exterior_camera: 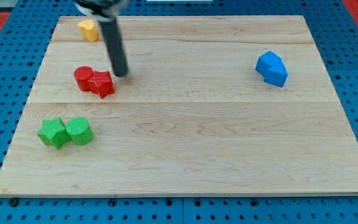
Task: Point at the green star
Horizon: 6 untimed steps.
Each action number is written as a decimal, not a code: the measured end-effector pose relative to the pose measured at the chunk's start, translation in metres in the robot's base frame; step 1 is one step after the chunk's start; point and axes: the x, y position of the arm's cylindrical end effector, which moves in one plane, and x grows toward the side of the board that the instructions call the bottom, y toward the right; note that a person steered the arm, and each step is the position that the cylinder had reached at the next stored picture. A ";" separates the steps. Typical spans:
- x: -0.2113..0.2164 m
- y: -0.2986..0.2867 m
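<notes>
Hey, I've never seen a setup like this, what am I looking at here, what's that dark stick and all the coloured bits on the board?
This is one camera's picture, looking down at a wooden board on a blue pegboard. Where the camera is mounted is not on record. The dark stick is the end of a robot arm. It has no hand and holds nothing; it only pushes blocks with my tip.

On the board: a yellow block at the view's top left, a red cylinder touching a red star, a green star touching a green cylinder at the lower left, and two blue blocks together at the right.

The tip stands just up and right of the red star, well away from the green star.
</notes>
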 end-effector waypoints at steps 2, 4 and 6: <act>0.189 -0.061; 0.212 -0.216; 0.142 -0.178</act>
